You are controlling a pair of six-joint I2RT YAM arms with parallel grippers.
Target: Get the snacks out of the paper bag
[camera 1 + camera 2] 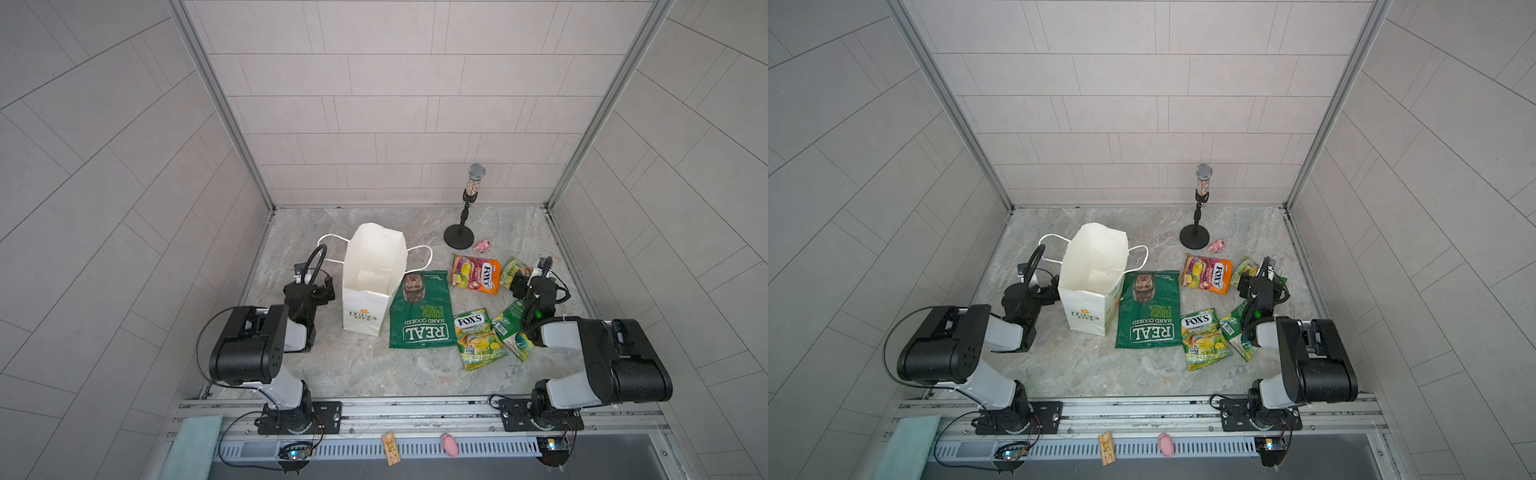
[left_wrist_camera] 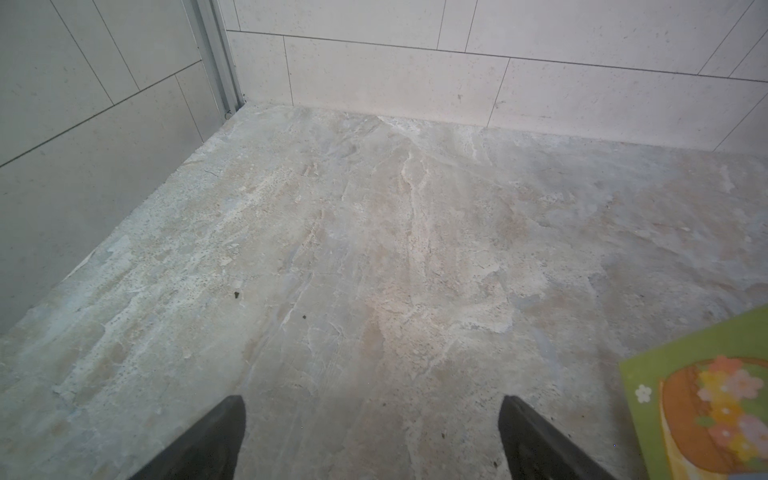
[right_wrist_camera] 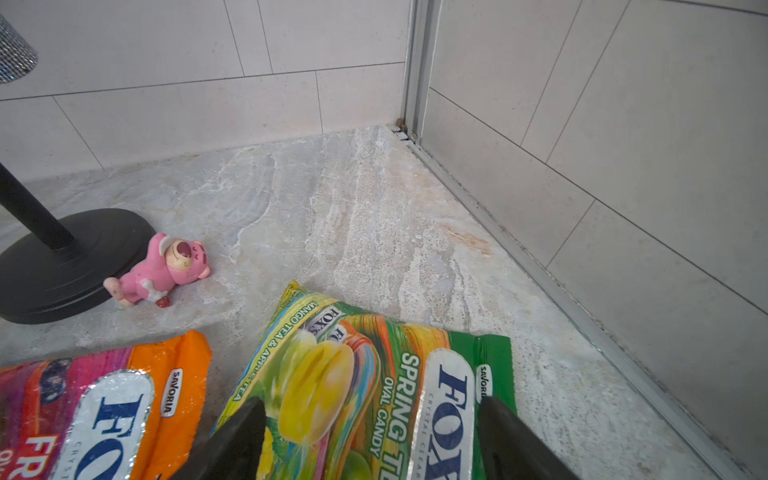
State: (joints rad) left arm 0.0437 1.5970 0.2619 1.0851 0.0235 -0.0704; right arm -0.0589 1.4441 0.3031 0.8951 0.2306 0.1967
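Observation:
The white paper bag (image 1: 365, 286) (image 1: 1088, 286) stands upright left of centre, mouth open, showing only white paper inside. To its right the snacks lie flat on the floor: the dark green REAL bag (image 1: 422, 316), the orange-pink FOX'S bag (image 1: 476, 274) (image 3: 104, 407), and yellow-green FOX'S bags (image 1: 478, 338) (image 1: 513, 332). My right gripper (image 1: 519, 282) (image 3: 372, 401) hangs open just over another yellow-green FOX'S bag (image 3: 374, 374), which lies on the floor. My left gripper (image 1: 326, 291) (image 2: 371, 401) is open and empty over bare floor, left of the paper bag's printed green side (image 2: 706, 415).
A black microphone stand (image 1: 459, 239) stands at the back right with a tiny pink toy figure (image 1: 483, 246) (image 3: 160, 270) beside its base. Tiled walls close in the left, back and right. The metal rail (image 1: 415, 411) along the front carries both arm bases.

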